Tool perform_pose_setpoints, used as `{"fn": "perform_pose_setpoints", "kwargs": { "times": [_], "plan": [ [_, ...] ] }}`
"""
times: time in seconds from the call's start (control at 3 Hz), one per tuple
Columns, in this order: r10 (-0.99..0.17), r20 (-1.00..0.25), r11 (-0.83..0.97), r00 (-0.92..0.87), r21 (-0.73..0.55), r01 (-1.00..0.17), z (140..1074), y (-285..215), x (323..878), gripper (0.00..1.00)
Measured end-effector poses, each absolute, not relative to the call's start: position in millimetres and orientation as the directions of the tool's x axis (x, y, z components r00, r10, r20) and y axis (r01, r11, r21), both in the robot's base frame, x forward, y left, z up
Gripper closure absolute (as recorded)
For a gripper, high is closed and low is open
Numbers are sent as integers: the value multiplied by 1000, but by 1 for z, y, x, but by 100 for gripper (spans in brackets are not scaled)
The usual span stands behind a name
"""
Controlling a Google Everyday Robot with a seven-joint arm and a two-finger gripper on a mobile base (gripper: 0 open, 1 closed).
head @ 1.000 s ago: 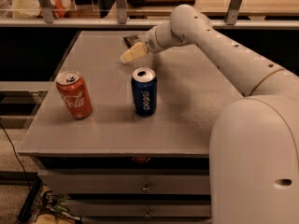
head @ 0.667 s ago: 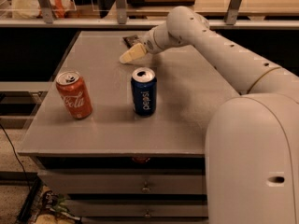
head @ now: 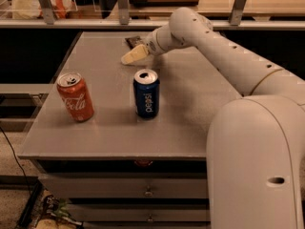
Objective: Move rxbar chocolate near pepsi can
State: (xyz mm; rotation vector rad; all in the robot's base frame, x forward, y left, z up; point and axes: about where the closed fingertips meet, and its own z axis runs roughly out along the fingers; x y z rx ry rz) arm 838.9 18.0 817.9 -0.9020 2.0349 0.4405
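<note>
Right now your gripper (head: 128,57) hangs low at the far side of the table (head: 200,113), open or closed you cannot tell, with the rxbar chocolate (head: 132,40) lying flat just behind it, on the side away from the pepsi can (head: 146,93).

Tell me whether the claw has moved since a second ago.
No, not visibly. The claw lies just as far beyond the pepsi can as before, by the rxbar chocolate near the table's far edge.

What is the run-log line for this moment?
tool: far table edge, by rxbar chocolate | pepsi can: upright, mid-table | placement: not yet done
</note>
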Motion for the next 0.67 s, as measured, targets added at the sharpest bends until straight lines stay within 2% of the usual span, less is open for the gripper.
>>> {"fn": "perform_pose_setpoints", "kwargs": {
  "times": [0.67],
  "plan": [
    [-437, -814, 678, -383, -18, -734, 826, 18, 839, 88]
  ]
}}
